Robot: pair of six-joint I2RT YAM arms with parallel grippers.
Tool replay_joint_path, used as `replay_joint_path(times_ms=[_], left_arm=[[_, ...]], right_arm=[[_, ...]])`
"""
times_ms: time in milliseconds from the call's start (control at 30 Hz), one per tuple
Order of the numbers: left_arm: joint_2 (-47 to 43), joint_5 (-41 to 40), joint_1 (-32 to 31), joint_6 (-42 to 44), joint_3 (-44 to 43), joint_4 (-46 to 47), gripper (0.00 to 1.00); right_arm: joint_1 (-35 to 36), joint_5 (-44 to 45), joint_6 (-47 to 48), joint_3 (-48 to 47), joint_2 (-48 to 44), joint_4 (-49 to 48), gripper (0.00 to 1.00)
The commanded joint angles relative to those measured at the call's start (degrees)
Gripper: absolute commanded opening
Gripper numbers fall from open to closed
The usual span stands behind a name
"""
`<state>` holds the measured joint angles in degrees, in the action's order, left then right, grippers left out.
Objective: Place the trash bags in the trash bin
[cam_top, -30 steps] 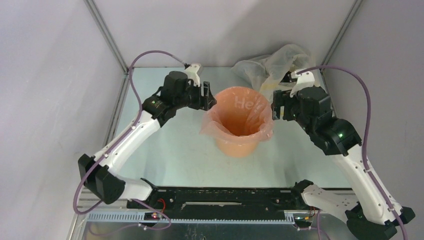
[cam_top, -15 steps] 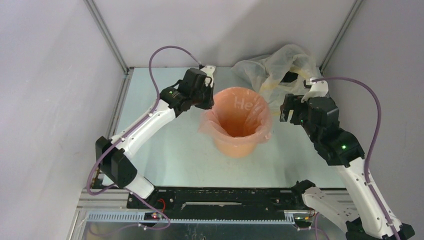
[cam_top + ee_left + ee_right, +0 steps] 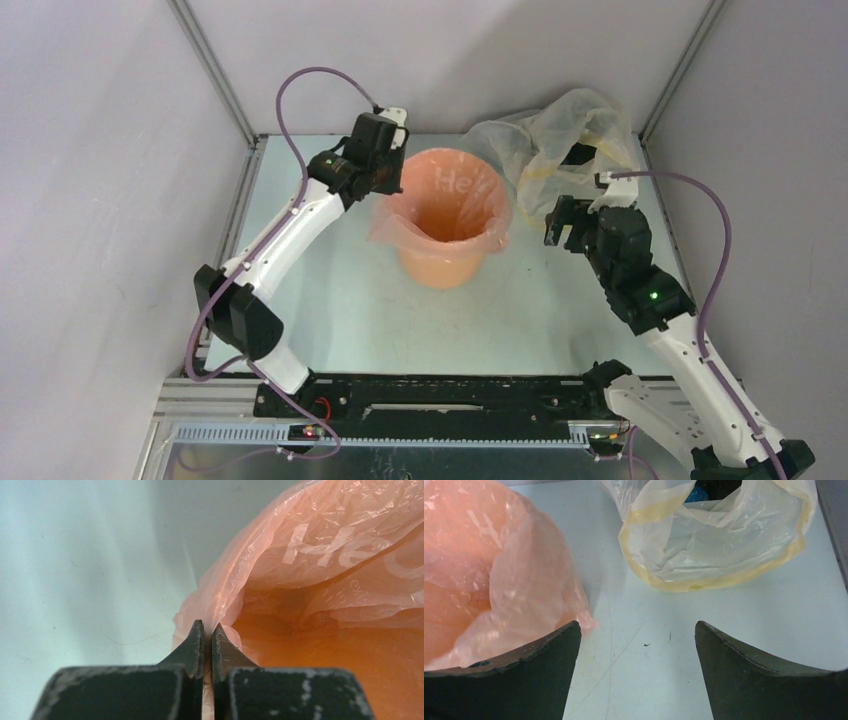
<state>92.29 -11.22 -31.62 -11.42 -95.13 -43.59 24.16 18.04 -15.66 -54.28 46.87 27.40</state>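
The trash bag [image 3: 392, 226], thin pale pink plastic with white print, lines the orange trash bin [image 3: 441, 269] and hangs folded over its rim. My left gripper [image 3: 396, 182] is at the bin's far left rim. In the left wrist view it [image 3: 207, 626] is shut on the bag's crinkled edge [image 3: 220, 587], with film pinched between the tips. My right gripper [image 3: 558, 222] stands open to the right of the bin, apart from it. In the right wrist view it [image 3: 636, 625] has only bare table between its fingers, and the pink bag [image 3: 499, 570] is at the left.
A larger clear yellowish bag [image 3: 550, 135] with dark contents lies at the back right, and its open mouth [image 3: 714, 545] is just ahead of my right gripper. Grey enclosure walls and metal posts [image 3: 215, 70] border the table on the left, back and right.
My left gripper has shut on the bag's rim, and bin and bag have shifted left and back with it. My right gripper has drawn away from the bin's right rim.
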Motion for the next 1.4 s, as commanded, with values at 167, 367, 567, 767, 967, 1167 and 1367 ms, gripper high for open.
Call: replay_joint_path(times_ms=[167, 367, 567, 767, 967, 1167, 1367], left_arm=[[-0.45, 0.28, 3.58, 0.02, -4.69, 3.91, 0.47], [-8.05, 2.76, 3.41, -0.83, -0.45, 5.93, 0.92], [-25.13, -1.94, 3.63, -2.63, 19.43, 20.37, 1.00], [-43.75, -10.58, 8.73, -6.07, 44.98, 35.95, 1.00], [-57.19, -16.01, 15.70, -6.88, 66.10, 50.93, 1.00], [-57.01, -25.09, 15.84, 2.97, 78.54, 67.11, 1.00], [-46.15, -19.81, 22.87, 9.96, 88.49, 89.89, 1.00]], right_arm=[[-2.07, -0.78, 0.89, 9.99, -2.67, -14.90, 0.89], [-3.95, 8.88, -2.85, 12.71, -1.29, -17.16, 0.99], [-8.09, 7.70, 1.57, 19.83, -1.16, -26.33, 0.99], [-10.29, 5.77, 7.02, 26.41, 2.47, -39.21, 0.98], [-12.80, 9.07, 10.61, 31.53, 9.56, -52.66, 0.99], [-16.50, 5.55, 13.55, 39.61, 17.20, -71.93, 0.97], [-20.15, -1.17, 12.25, 41.54, 31.07, -87.84, 0.96]])
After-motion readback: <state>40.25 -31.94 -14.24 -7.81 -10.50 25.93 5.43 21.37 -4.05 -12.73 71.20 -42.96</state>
